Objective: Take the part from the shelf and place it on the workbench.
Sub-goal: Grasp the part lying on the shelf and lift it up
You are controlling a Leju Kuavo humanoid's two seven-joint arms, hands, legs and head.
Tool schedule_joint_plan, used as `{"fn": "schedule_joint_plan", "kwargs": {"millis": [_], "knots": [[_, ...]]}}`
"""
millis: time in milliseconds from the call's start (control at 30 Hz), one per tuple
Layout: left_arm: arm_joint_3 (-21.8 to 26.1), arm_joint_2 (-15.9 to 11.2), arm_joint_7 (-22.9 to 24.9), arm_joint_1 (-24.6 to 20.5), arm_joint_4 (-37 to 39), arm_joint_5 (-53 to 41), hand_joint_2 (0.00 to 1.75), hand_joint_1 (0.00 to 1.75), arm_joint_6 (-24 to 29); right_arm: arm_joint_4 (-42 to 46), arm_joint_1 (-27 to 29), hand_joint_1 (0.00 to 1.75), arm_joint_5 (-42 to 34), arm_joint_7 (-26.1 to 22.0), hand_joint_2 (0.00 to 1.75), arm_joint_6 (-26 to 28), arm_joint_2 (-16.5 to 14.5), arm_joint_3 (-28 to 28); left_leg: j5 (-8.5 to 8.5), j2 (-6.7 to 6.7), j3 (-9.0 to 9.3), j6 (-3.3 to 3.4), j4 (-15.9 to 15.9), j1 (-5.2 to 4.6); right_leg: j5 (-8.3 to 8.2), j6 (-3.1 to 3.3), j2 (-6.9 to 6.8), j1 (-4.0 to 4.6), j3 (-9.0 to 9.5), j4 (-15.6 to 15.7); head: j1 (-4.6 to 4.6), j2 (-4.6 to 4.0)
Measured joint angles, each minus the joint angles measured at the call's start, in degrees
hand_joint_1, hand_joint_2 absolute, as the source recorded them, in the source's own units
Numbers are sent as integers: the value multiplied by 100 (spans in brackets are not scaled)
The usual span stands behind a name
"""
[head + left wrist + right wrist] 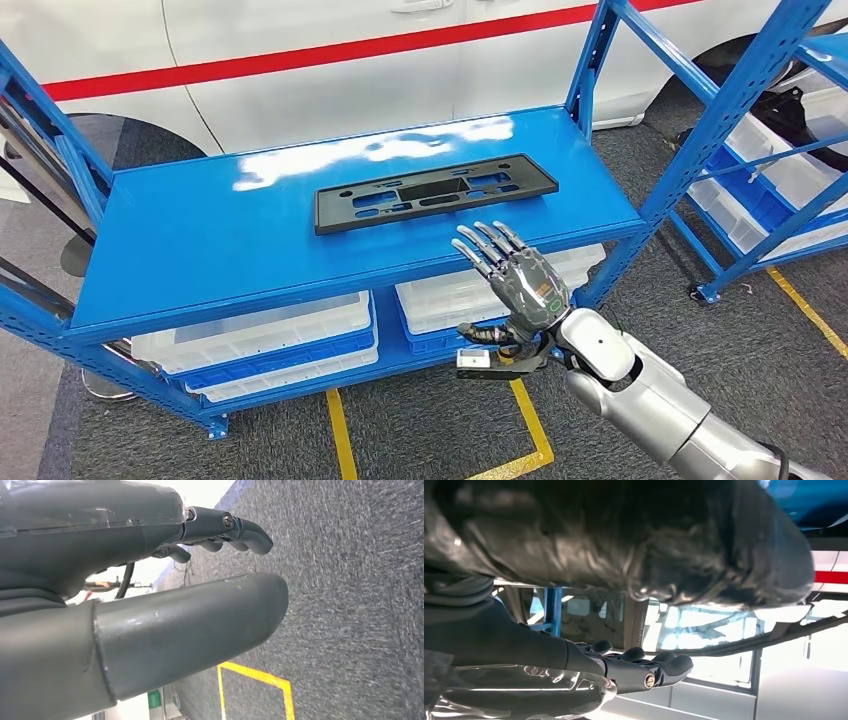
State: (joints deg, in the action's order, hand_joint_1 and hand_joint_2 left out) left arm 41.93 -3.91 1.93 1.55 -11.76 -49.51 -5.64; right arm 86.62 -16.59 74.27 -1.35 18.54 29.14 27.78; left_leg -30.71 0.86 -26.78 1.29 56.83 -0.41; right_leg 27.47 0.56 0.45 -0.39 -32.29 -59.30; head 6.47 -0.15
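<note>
The part, a long flat black plastic plate (432,192) with cut-outs, lies on the top board of the blue shelf (200,240), right of its middle. My right hand (512,272) is raised at the shelf's front edge, just in front of the part and apart from it, its fingers straight and spread, holding nothing. The right wrist view has the same hand (634,667) with fingers stretched out and empty. My left hand (165,580) hangs over the grey carpet, thumb and fingers apart, with nothing between them.
White and blue plastic bins (270,335) fill the shelf's lower level. A second blue rack (770,150) with bins stands at the right. A white vehicle with a red stripe (300,60) is behind the shelf. Yellow floor tape (530,420) marks the carpet in front.
</note>
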Motion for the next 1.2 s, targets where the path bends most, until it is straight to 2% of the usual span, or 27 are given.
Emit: {"fn": "schedule_joint_plan", "kwargs": {"millis": [433, 533, 633, 700, 767, 800, 833, 867, 900, 933, 967, 1000, 1033, 1133, 1167, 1200], "knots": [[-22, 0, -87, 1, 0, -189, 0, 0, 69, 3, -11, 0, -20, 4, 0, -27, 9, 102, -6, 0, -23, 11, 46, -26, -20, -33, 1, -14, -4, 6, 0, 0], [-22, -3, -97, 1, 0, -192, 0, 0, 82, 5, -9, 0, -20, 4, 0, -27, 9, 118, -4, 0, -44, 45, 68, -39, -39, -66, 3, -26, -11, 15, 0, 0], [-26, -5, -126, -4, 0, -202, 0, 0, 124, 50, -4, 0, -19, 5, 0, -29, 42, 119, 74, -7, 2, 136, -53, 3, -31, -128, -3, -18, -18, 5, 0, 0], [-28, -5, -144, -4, 0, -219, 0, 0, 154, 80, 6, 0, -18, 6, 0, -38, 80, 119, 134, -19, 54, 186, -150, 45, 166, -158, -13, -11, -211, -370, 2, 0], [-29, -4, -161, 2, 0, -244, 0, 0, 168, 83, 44, 0, -13, 5, 0, -54, 99, 119, 129, -24, 57, 196, -159, 47, 448, -187, -15, -27, -624, -1103, 2, 0], [-29, -2, -169, 5, 0, -255, 0, 0, 170, 83, 72, 0, -9, 5, 0, -63, 102, 119, 114, -23, 65, 192, -156, 49, 487, -201, -16, -40, -801, -1375, 2, 0], [-29, 0, -178, 9, 0, -262, 0, 0, 171, 83, 94, 0, -6, 4, 0, -69, 103, 118, 89, -20, 87, 182, -154, 53, 417, -214, -17, -54, -898, -1471, 2, 0], [-29, 2, -186, 11, 0, -271, 0, 0, 171, 83, 106, 0, -3, 4, 0, -74, 105, 118, 56, -16, 124, 166, -151, 60, 230, -223, -19, -68, -876, -1335, 2, 0], [-29, 3, -194, 13, 0, -281, 0, 0, 171, 84, 111, 0, -1, 4, 0, -76, 109, 118, 11, -12, 176, 145, -146, 68, -31, -231, -22, -82, -754, -1006, 2, 0], [-29, 3, -202, 15, 1, -291, 0, 0, 171, 83, 112, 0, 1, 2, 0, -79, 113, 118, -40, -10, 215, 115, -142, 70, -219, -233, -24, -86, -604, -661, 2, 0], [-29, 3, -211, 9, 1, -300, 0, 0, 173, 85, 112, 0, 3, -1, 0, -82, 117, 118, -94, -10, 240, 80, -125, 66, -320, -224, -24, -81, -456, -336, 4, 0], [-29, 3, -218, 2, 2, -305, 0, 0, 175, 87, 116, 0, 4, -4, 0, -86, 123, 118, -137, -9, 246, 47, -114, 61, -333, -201, -24, -73, -365, -139, 6, 0], [-29, 3, -223, -2, 2, -307, 0, 0, 178, 91, 120, 0, 6, -7, 0, -90, 126, 118, -168, -9, 239, 13, -113, 56, -261, -168, -20, -56, -331, -75, 8, 0], [-29, 0, -230, -20, 3, -310, 0, 0, 186, 115, 125, 0, 9, -11, 0, -90, 134, 117, -259, -25, 285, -82, -93, 70, -155, -46, -12, -49, -259, -23, 7, 0], [-29, -1, -232, -27, 3, -311, 0, 0, 189, 126, 118, 0, 9, -11, 0, -89, 136, 117, -330, -34, 236, -114, 59, 76, -123, -7, -18, -58, -207, -1, 5, 0], [-29, -2, -234, -35, 4, -313, 0, 0, 191, 137, 112, 0, 9, -11, 0, -89, 137, 116, -441, -40, 93, -144, 350, 83, -88, 24, -28, -67, -146, 19, 4, 0]]}}
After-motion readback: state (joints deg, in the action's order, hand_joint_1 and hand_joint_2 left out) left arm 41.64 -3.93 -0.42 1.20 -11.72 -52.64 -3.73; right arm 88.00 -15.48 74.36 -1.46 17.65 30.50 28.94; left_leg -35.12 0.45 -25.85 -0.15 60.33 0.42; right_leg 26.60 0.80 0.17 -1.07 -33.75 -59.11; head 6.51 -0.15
